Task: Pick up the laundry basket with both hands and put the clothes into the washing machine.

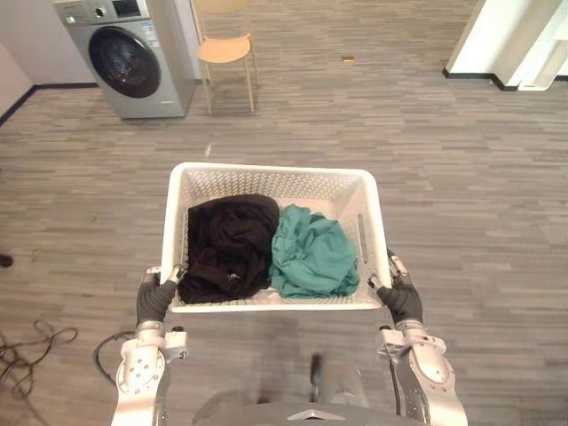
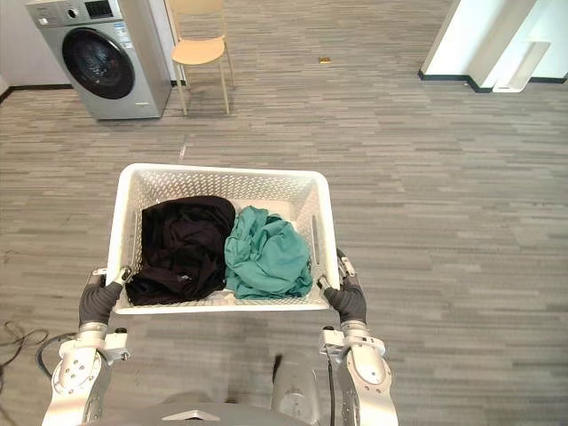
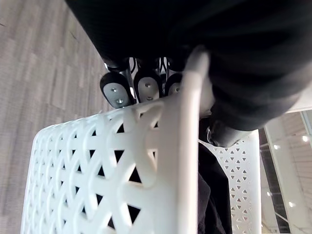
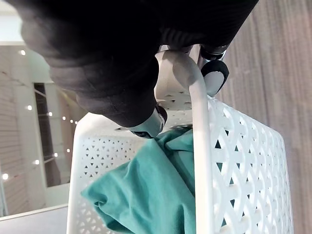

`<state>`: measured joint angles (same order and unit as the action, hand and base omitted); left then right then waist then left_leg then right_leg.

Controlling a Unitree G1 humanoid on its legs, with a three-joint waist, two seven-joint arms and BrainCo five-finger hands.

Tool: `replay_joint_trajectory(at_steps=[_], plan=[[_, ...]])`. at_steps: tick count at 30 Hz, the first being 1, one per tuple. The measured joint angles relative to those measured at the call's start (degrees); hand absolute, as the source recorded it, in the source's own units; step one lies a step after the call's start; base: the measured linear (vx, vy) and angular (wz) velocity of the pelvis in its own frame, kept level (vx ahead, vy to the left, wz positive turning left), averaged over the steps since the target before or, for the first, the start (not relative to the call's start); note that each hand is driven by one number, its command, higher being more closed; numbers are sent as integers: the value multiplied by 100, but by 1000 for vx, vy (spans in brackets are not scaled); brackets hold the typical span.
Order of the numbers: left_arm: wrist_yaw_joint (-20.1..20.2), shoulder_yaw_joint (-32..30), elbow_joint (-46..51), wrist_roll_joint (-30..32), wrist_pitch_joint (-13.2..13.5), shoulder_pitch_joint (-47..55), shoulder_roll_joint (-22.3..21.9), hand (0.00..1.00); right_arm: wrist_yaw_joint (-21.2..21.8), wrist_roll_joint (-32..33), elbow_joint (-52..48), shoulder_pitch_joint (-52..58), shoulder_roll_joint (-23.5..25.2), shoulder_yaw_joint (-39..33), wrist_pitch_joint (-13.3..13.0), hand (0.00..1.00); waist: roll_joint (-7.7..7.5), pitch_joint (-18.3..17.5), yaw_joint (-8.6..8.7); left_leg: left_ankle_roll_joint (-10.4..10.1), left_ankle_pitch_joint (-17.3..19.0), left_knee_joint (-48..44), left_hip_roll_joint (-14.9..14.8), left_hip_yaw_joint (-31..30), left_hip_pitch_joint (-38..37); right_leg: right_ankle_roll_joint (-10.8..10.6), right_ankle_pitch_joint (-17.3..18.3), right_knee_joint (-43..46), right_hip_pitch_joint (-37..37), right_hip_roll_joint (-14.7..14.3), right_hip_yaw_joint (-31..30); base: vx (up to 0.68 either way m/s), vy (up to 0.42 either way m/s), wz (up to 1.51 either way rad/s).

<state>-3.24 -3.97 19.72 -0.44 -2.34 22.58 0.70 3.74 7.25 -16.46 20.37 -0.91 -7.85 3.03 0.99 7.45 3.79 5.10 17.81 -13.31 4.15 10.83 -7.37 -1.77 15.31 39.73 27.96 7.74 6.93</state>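
So the white laundry basket [image 1: 266,180] is held out front between both hands, with a black garment [image 1: 229,244] bunched in its left half and a teal garment [image 1: 311,253] right beside it, the two touching. The left hand [image 1: 156,297] clamps the near left corner, fingers [image 3: 147,87] curled on the outside of the rim and the thumb inside; the right hand [image 1: 401,300] grips the near right corner the same way. The washing machine [image 1: 129,58] sits well off at far left, door closed, with a wooden chair [image 1: 224,49] next to it.
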Motion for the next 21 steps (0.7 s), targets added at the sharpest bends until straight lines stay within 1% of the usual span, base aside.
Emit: replay_joint_trajectory(at_steps=[1, 2, 3, 4, 5, 6, 7, 8, 9, 10, 11, 12, 13, 14, 15, 16, 17, 18, 19, 20, 21], plan=[[0, 15, -3, 11, 15, -114, 70, 100, 4, 26, -60, 42, 10, -15, -7, 100, -130, -43, 57, -224, 119, 133, 35, -58, -356, -130, -630, -1835, 16, -38, -54, 849, -143, 46], [-1, 21, -15, 12, 29, -155, 102, 100, 3, 27, -99, 96, 17, -11, -20, 100, -200, -60, 79, -321, 307, -18, 45, -130, -493, -152, -822, -2220, 51, -57, -132, 908, -203, 66], [-14, 83, -145, 23, 42, -245, 88, 100, 1, 27, -111, 154, 14, -9, -31, 100, -204, -38, 114, -359, 729, -1163, -151, -251, -451, 44, -1320, -1483, 157, -228, -494, 1101, -348, 95], [-26, 181, -248, 160, 24, -278, 39, 100, -1, 74, -153, 234, -71, -84, 45, 100, -78, 23, 186, -293, 257, -3695, -743, -173, 270, 167, -1275, -493, 25, -360, -483, 918, -309, 87], [-24, 207, -256, 193, 17, -270, -7, 100, 1, 114, -183, 254, -124, -112, 62, 100, 39, 33, 188, -241, -64, -4228, -950, -138, 469, 198, -1082, -335, -31, -441, -387, 883, -252, 26], [-29, 230, -247, 192, 18, -135, -174, 100, -11, 209, -335, 321, -308, -88, 99, 100, 333, 30, -54, -60, -1294, -5580, -1745, 0, 1032, 464, -626, -95, -237, -818, -238, 693, -72, -49], [-67, 238, -248, 138, 18, -117, -204, 100, -96, 263, -482, 294, -347, -88, 96, 100, 508, 68, -231, 59, -1305, -6532, -2070, -24, 1570, 627, -282, -27, -535, -1011, -248, 847, -81, -57], [-78, 240, -245, 94, 18, -118, -194, 100, -137, 264, -489, 269, -329, -88, 96, 100, 403, 163, -249, 74, -1198, -6821, -2087, -83, 1859, 640, -139, -48, -732, -1013, -272, 820, -61, -25], [-77, 241, -246, 54, 18, -119, -182, 100, -196, 264, -487, 167, -252, -90, 96, 100, 320, 227, -284, 45, -978, -6931, -1972, -105, 2221, 642, 70, -186, -1189, -931, -335, 769, -59, 1], [-77, 237, -245, 27, 20, -95, -187, 100, -225, 278, -488, 176, -214, -91, 95, 100, 187, 305, -342, 11, -750, -6573, -1844, -35, 2453, 633, 232, -512, -1707, -874, -434, 753, -55, -3], [-76, 235, -245, -15, 21, -91, -188, 100, -243, 318, -493, 172, -211, -85, 95, 100, 141, 329, -396, -39, -635, -6226, -1785, 18, 2556, 626, 283, -691, -1958, -846, -486, 707, -27, -16], [-72, 228, -231, -76, 32, -93, -195, 100, -253, 373, -515, 140, -221, -88, 81, 100, 124, 332, -458, -224, -445, -5271, -1627, 59, 2776, 587, 349, -1043, -2362, -789, -570, 549, 7, -22], [-69, 222, -219, -81, 46, -93, -213, 100, -252, 376, -514, 105, -245, -90, 65, 100, 111, 334, -488, -305, -401, -4599, -1551, 77, 2850, 557, 368, -1214, -2529, -769, -614, 687, 54, -35], [-40, 179, -176, -107, 62, -99, -302, 100, -246, 386, -499, -9, -329, -139, 55, 100, 146, 323, -554, -484, -451, -3046, -1391, 53, 2927, 500, 454, -1499, -2830, -719, -711, 709, 122, -43], [-36, 159, -115, -107, 62, -97, -406, 100, -244, 387, -462, -117, -391, -152, 31, 100, 217, 281, -564, -813, -796, -1430, -1252, 20, 2924, 413, 568, -1770, -3133, -667, -789, 715, 151, -44], [-35, 170, -66, -107, 62, -94, -414, 100, -242, 388, -431, -163, -424, -158, 0, 100, 283, 246, -569, -920, -1015, -734, -1248, 25, 2924, 359, 617, -1929, -3299, -663, -831, 755, 218, -47], [-39, 166, 64, -104, 62, -97, -410, 100, -221, 397, -297, -298, -440, -148, -47, 100, 335, 215, -588, -1015, -1467, -127, -1268, 92, 2944, 221, 795, -2155, -3636, -613, -957, 945, 344, -63], [-92, 169, 103, -88, 61, -101, -409, 100, -219, 388, -169, -351, -342, -144, -46, 100, 224, 147, -644, -806, -2006, -414, -1104, 264, 2810, 68, 915, -2128, -3937, -393, -1140, 978, 357, -60], [-115, 170, 104, -50, 59, -88, -432, 100, -216, 381, -145, -332, -286, -151, -46, 100, 151, 68, -643, -567, -2166, -570, -1012, 320, 2802, 58, 918, -1925, -3949, -286, -1224, 1008, 367, -20], [-128, 178, 128, -43, 58, -118, -407, 100, -204, 372, -135, -293, -203, -184, -56, 100, -43, -19, -529, -368, -1880, -1068, -820, 408, 2872, -138, 806, -1149, -3725, -10, -1294, 859, 286, 22], [-110, 205, 170, -14, 58, -134, -374, 100, -171, 360, -124, -279, -155, -229, -58, 100, -169, 12, -483, -281, -1454, -1517, -721, 550, 2826, -604, 333, -174, -3390, 133, -1335, 834, 286, 27]])
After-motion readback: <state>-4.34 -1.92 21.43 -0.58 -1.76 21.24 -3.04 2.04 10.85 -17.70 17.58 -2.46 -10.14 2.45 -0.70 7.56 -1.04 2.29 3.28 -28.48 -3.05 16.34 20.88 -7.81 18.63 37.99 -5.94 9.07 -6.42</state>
